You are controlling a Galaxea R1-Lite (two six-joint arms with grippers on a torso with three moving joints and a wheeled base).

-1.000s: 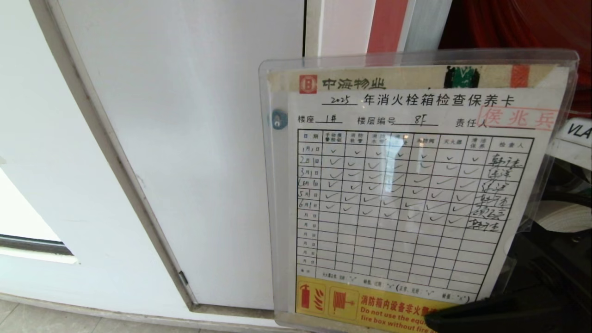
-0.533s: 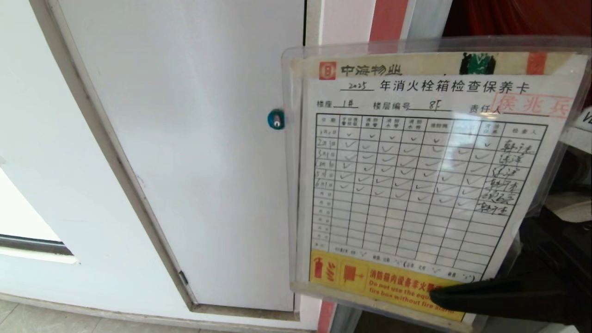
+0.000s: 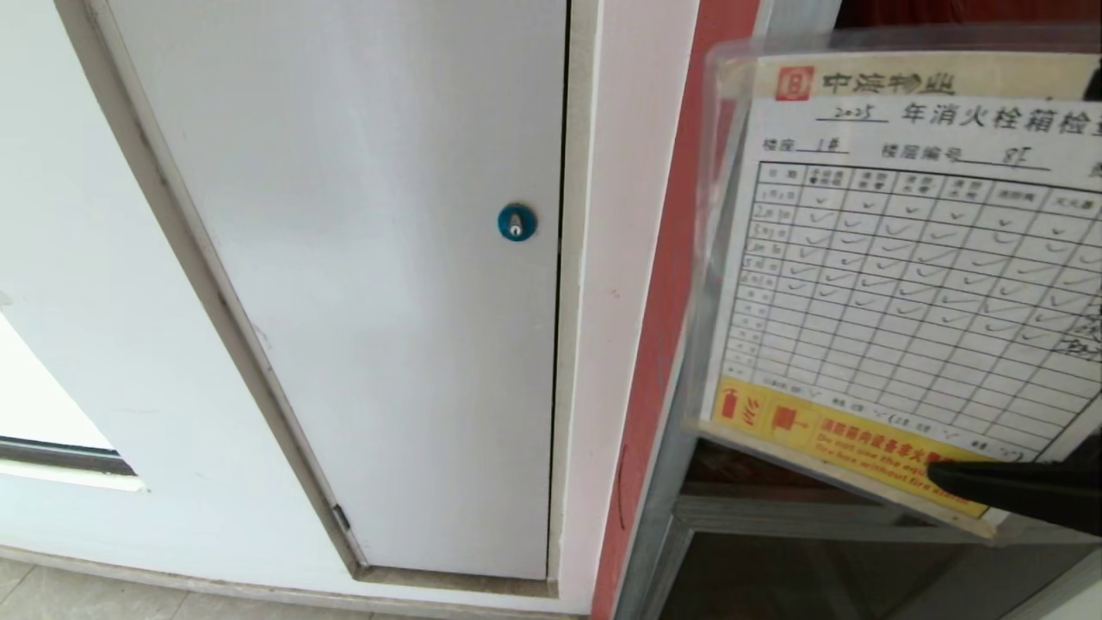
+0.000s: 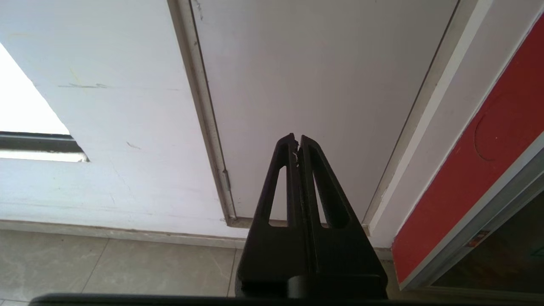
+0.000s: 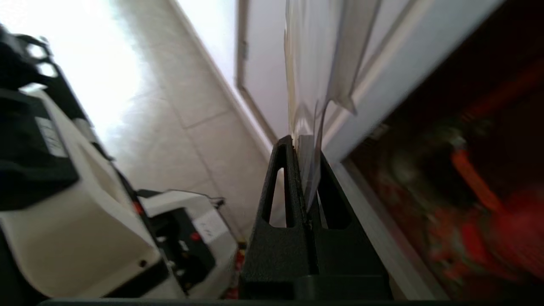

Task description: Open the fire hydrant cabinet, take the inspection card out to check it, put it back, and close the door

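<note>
Shifted rightward since a second ago, the inspection card (image 3: 904,275) now uncovers the white panel's blue lock (image 3: 516,222) and hangs before the fire hydrant cabinet (image 3: 663,344), by its red side. Right tool (image 5: 305,146) stays clamped tight on the card's lower edge. Left tool (image 4: 296,140), fingers together and empty, is parked low facing the white panel (image 3: 362,258).

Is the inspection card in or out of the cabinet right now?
Out. The right gripper pinches the inspection card by its lower edge, holding it before the fire hydrant cabinet.
</note>
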